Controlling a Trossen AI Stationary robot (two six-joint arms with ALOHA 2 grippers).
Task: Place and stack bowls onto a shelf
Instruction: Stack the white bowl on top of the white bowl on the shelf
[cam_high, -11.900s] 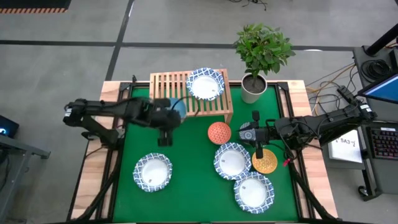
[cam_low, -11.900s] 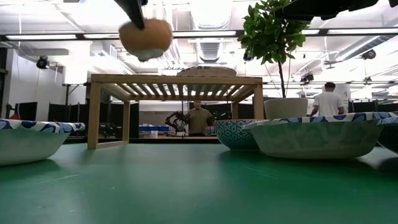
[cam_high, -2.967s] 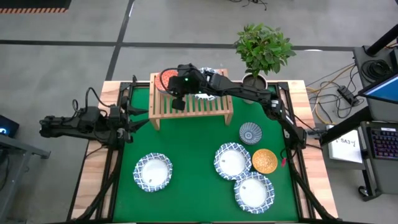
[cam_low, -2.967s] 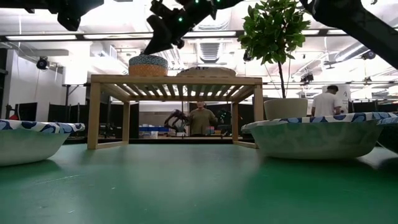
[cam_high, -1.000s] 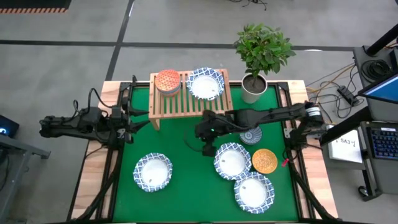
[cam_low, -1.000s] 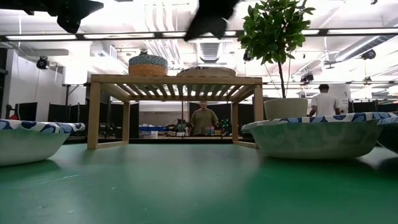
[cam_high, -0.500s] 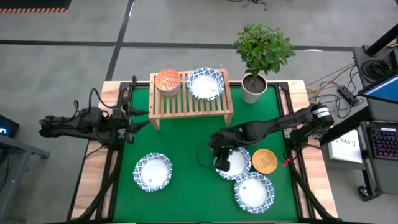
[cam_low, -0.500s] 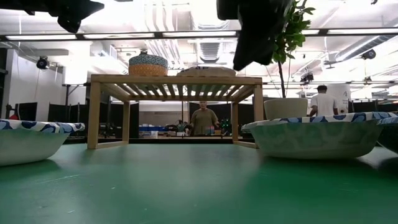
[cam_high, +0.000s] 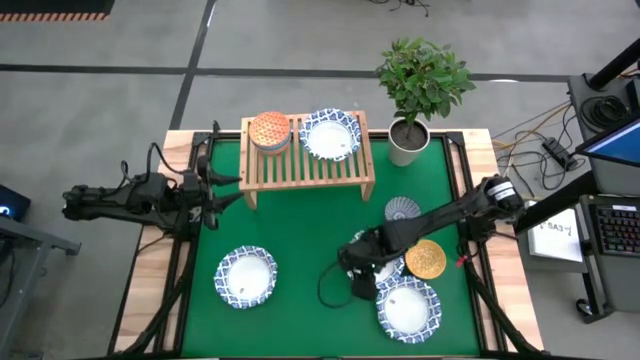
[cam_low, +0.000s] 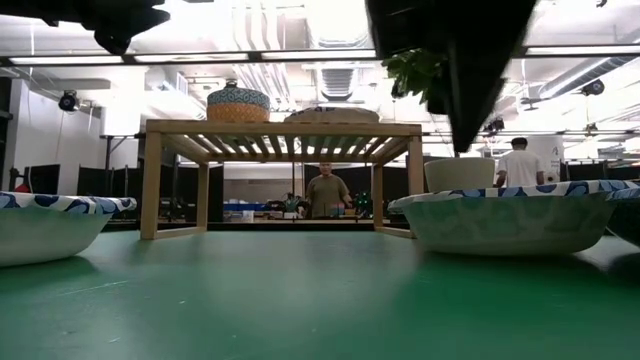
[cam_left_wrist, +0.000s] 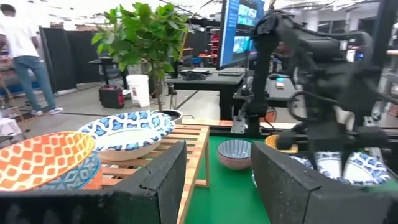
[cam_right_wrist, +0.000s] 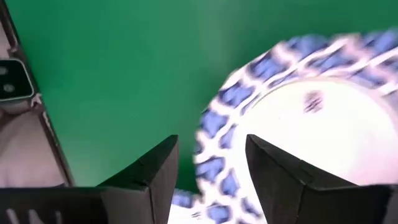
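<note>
Nearest, the right claw hangs with fingers spread over a white bowl, gripping nothing. Two more white bowls, a yellow bowl and a patterned bowl wait on the table. The left claw idles, spread, near the shelf, which holds an orange bowl stacked in a blue one, plus one white bowl. Roughly a third looks done.

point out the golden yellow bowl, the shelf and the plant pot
golden yellow bowl (cam_high: 426, 259), high view, its inside.
shelf (cam_high: 312, 167), high view, bare slats.
plant pot (cam_high: 406, 152), high view, white side wall.
</note>
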